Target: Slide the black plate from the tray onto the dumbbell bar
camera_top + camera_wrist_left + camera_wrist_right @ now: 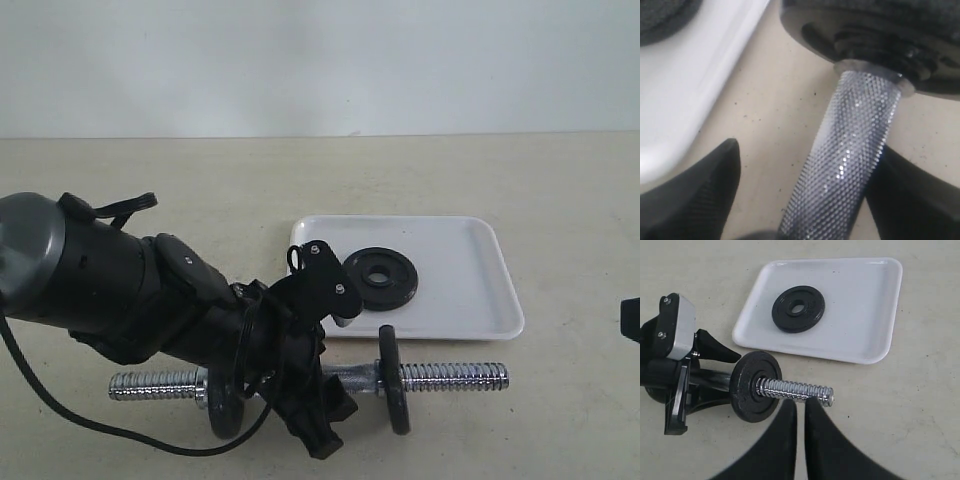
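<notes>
The black plate (380,280) (798,308) lies flat on the white tray (470,300) (860,305), near its left end. In front of the tray the chrome dumbbell bar (450,376) (845,165) (797,390) rests on the table. My left gripper (325,370) (805,190) is open and straddles the bar's knurled middle; one finger (690,195) stands clear of the bar and the other (910,195) is close against it. My right gripper (800,407) is shut and empty, hovering high over the table, well to the right of the bar's threaded right end. In the exterior view only a dark bit of it (630,320) shows.
Two other black plates (393,380) (225,400) sit on the bar, one on each side of my left gripper. The left arm's black cable (60,405) trails over the table at the front left. A pale wall stands behind the beige table.
</notes>
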{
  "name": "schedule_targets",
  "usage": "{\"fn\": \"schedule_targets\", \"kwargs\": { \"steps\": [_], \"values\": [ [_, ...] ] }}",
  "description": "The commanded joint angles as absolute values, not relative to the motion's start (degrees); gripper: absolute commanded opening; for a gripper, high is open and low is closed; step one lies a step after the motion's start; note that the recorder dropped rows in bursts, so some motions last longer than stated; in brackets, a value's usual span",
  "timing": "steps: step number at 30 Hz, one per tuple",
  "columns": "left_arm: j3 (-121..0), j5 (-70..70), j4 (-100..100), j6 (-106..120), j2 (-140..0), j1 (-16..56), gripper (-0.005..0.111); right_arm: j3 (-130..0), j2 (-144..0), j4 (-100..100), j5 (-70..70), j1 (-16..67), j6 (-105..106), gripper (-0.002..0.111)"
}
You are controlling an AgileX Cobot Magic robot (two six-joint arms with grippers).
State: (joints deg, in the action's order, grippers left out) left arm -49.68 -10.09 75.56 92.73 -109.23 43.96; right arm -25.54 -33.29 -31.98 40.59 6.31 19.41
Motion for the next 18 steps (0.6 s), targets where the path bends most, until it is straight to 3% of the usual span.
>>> {"fn": "schedule_targets", "kwargs": {
  "steps": [1,18],
  "values": [
    [-49.9,-10.1,76.1,92.2,-109.4,44.1,0.061,-25.3,-33.4,-32.3,40.4,6.6,20.2,0.001],
    [-49.9,-10.1,76.1,92.2,-109.4,44.1,0.061,-25.3,-33.4,-32.5,40.1,6.6,20.2,0.001]
  ]
}}
